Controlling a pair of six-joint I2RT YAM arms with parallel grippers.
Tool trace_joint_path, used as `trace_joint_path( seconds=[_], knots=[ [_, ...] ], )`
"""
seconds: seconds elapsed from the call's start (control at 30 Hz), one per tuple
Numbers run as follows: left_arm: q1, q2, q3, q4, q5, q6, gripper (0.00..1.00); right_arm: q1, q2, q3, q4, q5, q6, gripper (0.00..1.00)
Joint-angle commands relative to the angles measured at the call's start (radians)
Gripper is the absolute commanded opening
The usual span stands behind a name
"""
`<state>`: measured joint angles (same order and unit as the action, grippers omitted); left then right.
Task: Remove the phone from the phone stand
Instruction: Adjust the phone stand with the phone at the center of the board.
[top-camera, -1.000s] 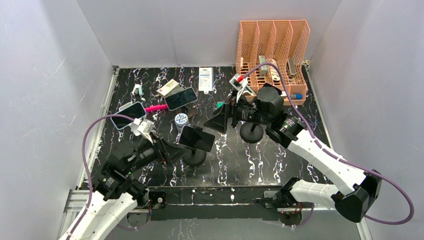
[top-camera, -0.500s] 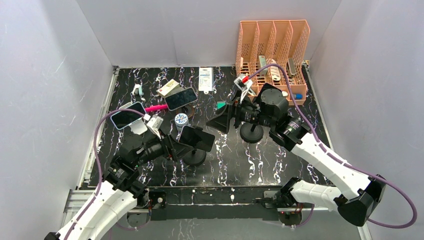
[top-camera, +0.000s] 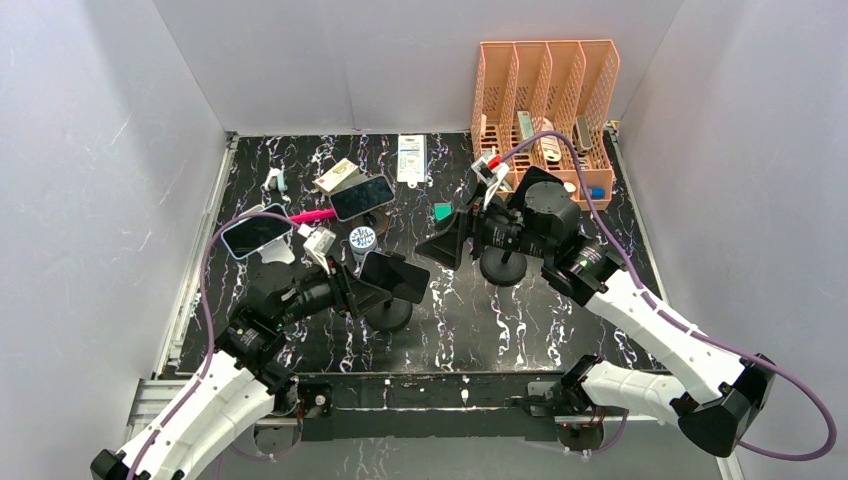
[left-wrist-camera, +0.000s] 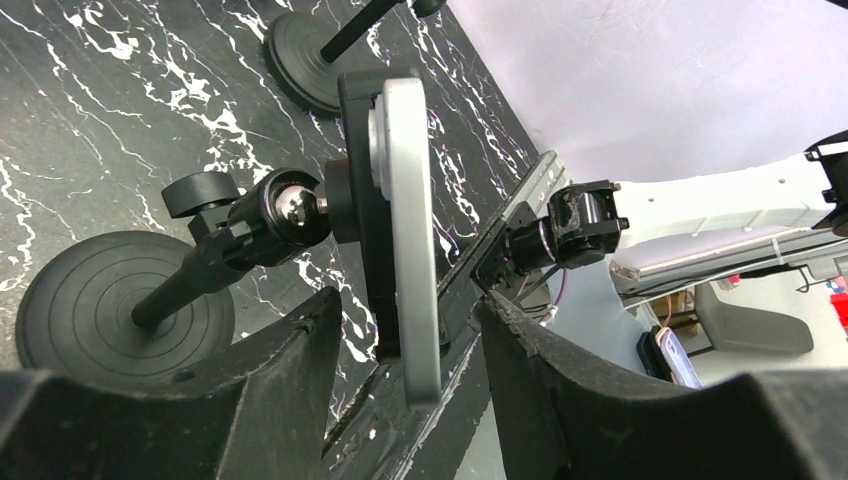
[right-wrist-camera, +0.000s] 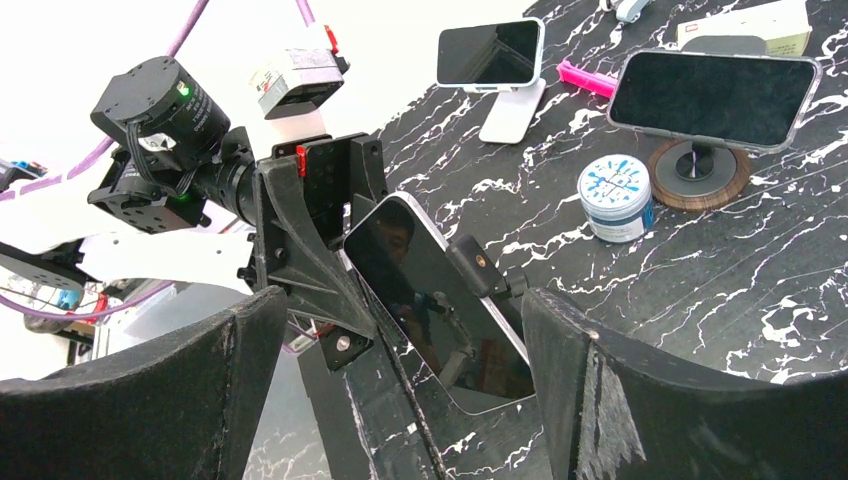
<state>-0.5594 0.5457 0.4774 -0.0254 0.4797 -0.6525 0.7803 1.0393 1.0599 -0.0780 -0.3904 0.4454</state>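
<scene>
A dark-screened phone (top-camera: 394, 277) sits clamped on a black ball-joint stand (top-camera: 388, 314) at the table's front centre. My left gripper (top-camera: 352, 290) is open, with one jaw on each side of the phone's left end and not touching it. In the left wrist view the phone (left-wrist-camera: 410, 230) is edge-on between the jaws, and the stand's round base (left-wrist-camera: 95, 300) is at the left. My right gripper (top-camera: 440, 245) is open and empty to the phone's right, facing it. In the right wrist view the phone (right-wrist-camera: 440, 300) lies between and beyond the right fingers.
A second black round stand base (top-camera: 503, 265) sits under the right wrist. A phone on a white stand (top-camera: 256, 231), a phone on a wooden stand (top-camera: 362, 196), a blue-white tin (top-camera: 362, 238) and a pink tool (top-camera: 312, 215) lie behind. An orange file rack (top-camera: 545, 90) stands back right.
My left arm has moved forward and right, bringing its open jaws around the phone's left end. My right arm has shifted slightly right. The phone has stayed on its stand.
</scene>
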Motion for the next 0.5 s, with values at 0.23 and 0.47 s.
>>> trace_joint_path(
  seconds=[0.23, 0.47],
  knots=[
    [-0.002, 0.06, -0.022, 0.065, 0.083, -0.017, 0.55, 0.005, -0.026, -0.005, 0.008, 0.016, -0.005, 0.95],
    [-0.002, 0.072, -0.019, 0.068, 0.082, -0.014, 0.4, 0.005, -0.032, -0.009, 0.002, 0.02, -0.007, 0.95]
  ],
)
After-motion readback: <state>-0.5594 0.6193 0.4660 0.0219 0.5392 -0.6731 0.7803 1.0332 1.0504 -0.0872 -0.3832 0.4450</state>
